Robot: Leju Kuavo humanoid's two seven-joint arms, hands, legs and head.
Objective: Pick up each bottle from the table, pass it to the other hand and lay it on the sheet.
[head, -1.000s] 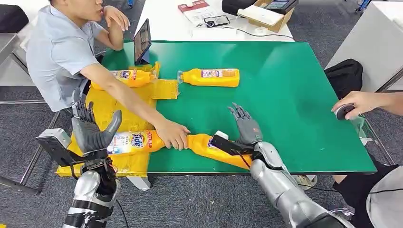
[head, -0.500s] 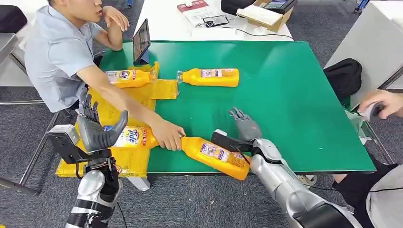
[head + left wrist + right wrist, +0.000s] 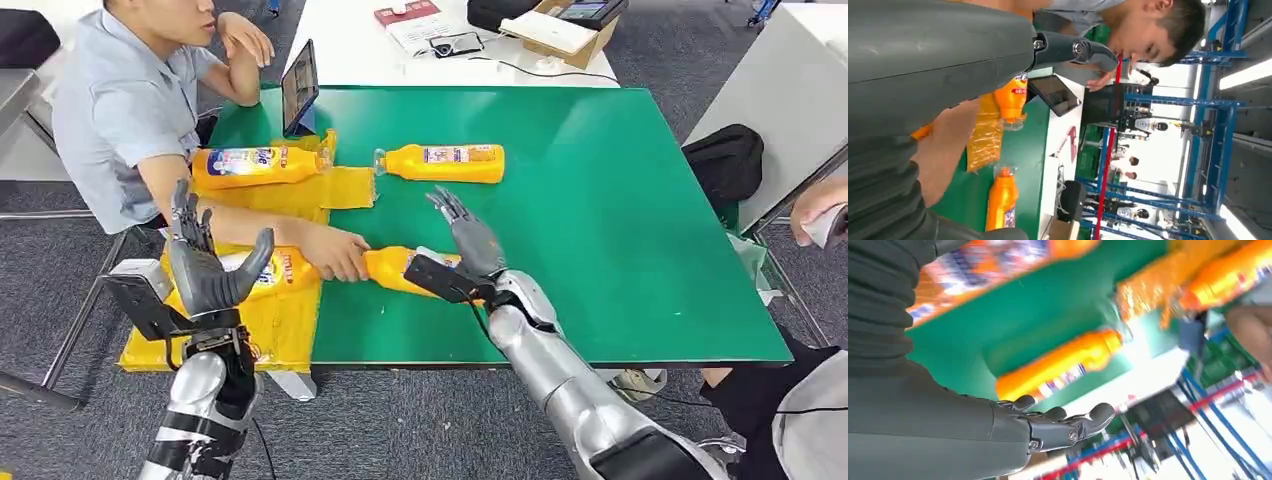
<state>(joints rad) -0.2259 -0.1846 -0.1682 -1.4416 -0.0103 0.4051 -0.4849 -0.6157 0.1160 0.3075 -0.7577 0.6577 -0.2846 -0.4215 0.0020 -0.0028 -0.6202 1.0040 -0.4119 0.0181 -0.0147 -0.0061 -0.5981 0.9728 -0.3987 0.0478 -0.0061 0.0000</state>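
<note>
- I see my left hand (image 3: 208,275) raised over the near left of the yellow sheet (image 3: 290,335), fingers spread and nothing in it.
- My right hand (image 3: 468,243) is flat and released over the green desk (image 3: 620,220), fingers stretched apart; just below it lies an orange bottle (image 3: 400,268) on its side, and I cannot tell if the palm touches it.
- A seated person's hand (image 3: 335,252) grips the neck end of that bottle, and the forearm crosses the sheet between my two hands, right in the way.
- A second bottle (image 3: 285,272) lies on the sheet behind my left hand, partly hidden by it.
- A third bottle (image 3: 258,163) lies on the far end of the sheet; a fourth bottle (image 3: 445,162) lies on bare desk just beside the sheet's far corner.
- A dark tablet (image 3: 298,92) stands at the far left edge of the desk.
- The right half of the desk is open green surface up to its edges; another person's hand (image 3: 820,210) sits past the right edge.
- The right wrist view shows the fourth bottle (image 3: 1058,365) beyond my outstretched fingers (image 3: 1068,427); the left wrist view shows the person's arm close against my hand.
</note>
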